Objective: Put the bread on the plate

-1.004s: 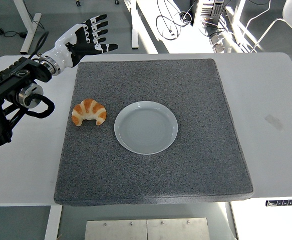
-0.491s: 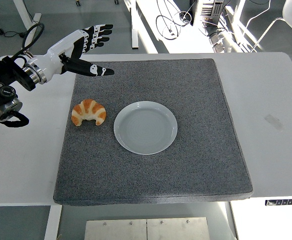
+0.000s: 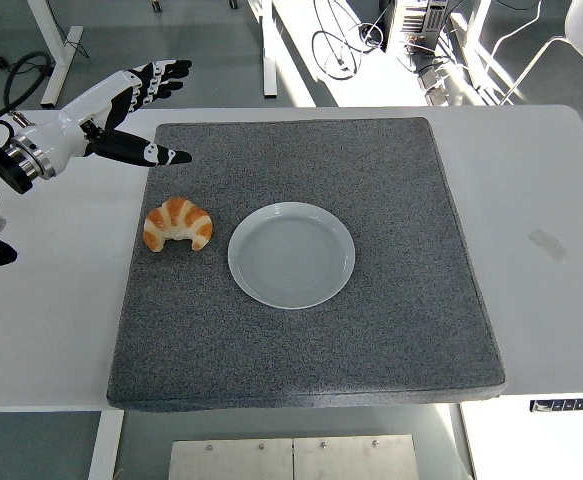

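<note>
A golden croissant (image 3: 177,224) lies on the left part of the grey mat (image 3: 311,340). An empty white plate (image 3: 291,254) sits just to its right, near the mat's middle, with a small gap between them. My left hand (image 3: 136,105) comes in from the left edge and hovers above the mat's far left corner, behind the croissant and apart from it. Its fingers are spread and the thumb points right; it holds nothing. The right arm is out of view.
The grey mat covers most of the white table (image 3: 541,200). Behind the table are cables (image 3: 346,45), a desk leg (image 3: 56,45) and a chair (image 3: 581,30) on the floor.
My left hand has drawn back to the left and slightly lower, from over the mat's far edge to its far left corner. The croissant and plate have not moved.
</note>
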{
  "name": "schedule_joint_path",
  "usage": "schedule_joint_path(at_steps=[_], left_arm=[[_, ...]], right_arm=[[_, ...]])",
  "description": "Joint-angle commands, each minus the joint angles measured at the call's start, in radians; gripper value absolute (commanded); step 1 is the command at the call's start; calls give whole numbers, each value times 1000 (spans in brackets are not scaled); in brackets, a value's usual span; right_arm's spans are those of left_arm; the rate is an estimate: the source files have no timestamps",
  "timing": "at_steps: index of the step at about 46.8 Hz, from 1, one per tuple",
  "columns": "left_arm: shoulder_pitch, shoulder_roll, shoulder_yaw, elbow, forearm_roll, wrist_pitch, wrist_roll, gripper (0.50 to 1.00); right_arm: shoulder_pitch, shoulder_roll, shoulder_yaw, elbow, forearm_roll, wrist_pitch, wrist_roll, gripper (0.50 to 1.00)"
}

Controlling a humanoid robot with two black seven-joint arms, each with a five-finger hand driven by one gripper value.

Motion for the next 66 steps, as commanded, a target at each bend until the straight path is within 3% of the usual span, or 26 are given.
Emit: schedule_joint_path(at_steps=[1, 7, 16, 23, 39, 48, 66], left_arm=[[-14, 26, 74, -1, 113, -1, 15, 977], [-43, 80, 140, -4, 271, -4, 15, 977], [-50, 35, 166, 125, 290, -8, 18, 978], [-88, 14, 206, 137, 274, -88, 21, 978], [-80, -12, 229, 169, 264, -85, 21, 978], [-80, -92, 254, 255, 264, -59, 19, 977], [-80, -123, 254, 263, 261, -51, 16, 978]], right_arm=[[-1, 0, 0, 0, 0, 0, 0, 1000], [-1, 0, 0, 0, 0, 1, 0, 1000], [-1, 0, 0, 0, 0, -1, 0, 1000], [-1, 0, 0, 0, 0, 1, 0, 1000], [-1, 0, -1, 0, 0, -1, 0, 1000], [-1, 0, 0, 0, 0, -1, 0, 1000], [-1, 0, 0, 0, 0, -1, 0, 1000]])
